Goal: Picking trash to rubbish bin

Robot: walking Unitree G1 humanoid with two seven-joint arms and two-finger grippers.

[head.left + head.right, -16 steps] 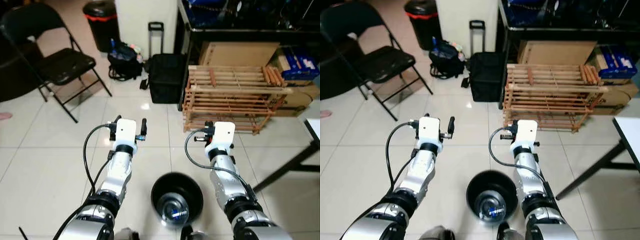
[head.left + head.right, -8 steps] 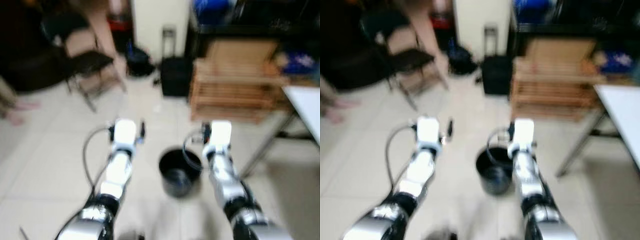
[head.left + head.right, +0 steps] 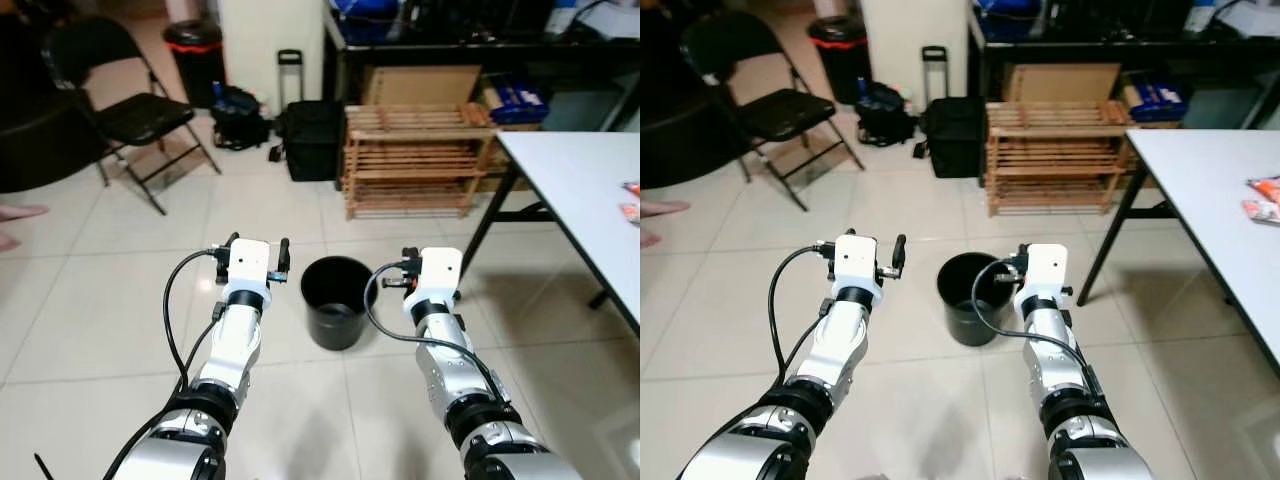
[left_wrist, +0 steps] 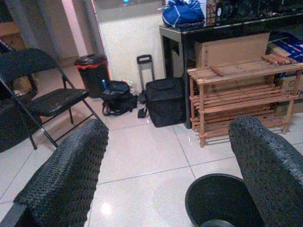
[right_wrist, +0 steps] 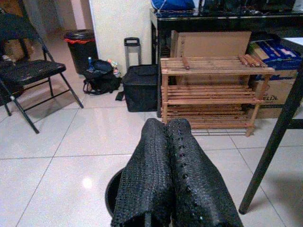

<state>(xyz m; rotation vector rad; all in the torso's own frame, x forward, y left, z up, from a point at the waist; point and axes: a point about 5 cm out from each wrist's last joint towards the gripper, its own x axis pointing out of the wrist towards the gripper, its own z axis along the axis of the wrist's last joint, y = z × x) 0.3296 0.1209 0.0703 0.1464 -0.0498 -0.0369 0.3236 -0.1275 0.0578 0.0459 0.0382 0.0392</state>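
A black rubbish bin (image 3: 336,324) stands on the tiled floor just ahead, between my two raised arms. My left gripper (image 3: 258,246) is held up to the bin's left, open and empty; in the left wrist view its fingers (image 4: 66,179) are spread wide with the bin (image 4: 222,198) low between them. My right gripper (image 5: 169,179) is shut with nothing in it, just right of the bin (image 5: 113,191). Red and orange wrappers (image 3: 1262,198) lie on the white table (image 3: 1200,190) at the right.
A wooden slatted rack (image 3: 415,160) stands ahead against a black shelf. A black suitcase (image 3: 310,140), a backpack (image 3: 238,105), another dark bin (image 3: 193,50) and a folding chair (image 3: 120,110) are at the back left. A person's foot (image 3: 18,213) shows far left.
The whole view has shifted: the camera pulled back and rose, so the bin now sits farther ahead instead of right below me. Both arms keep the same pose.
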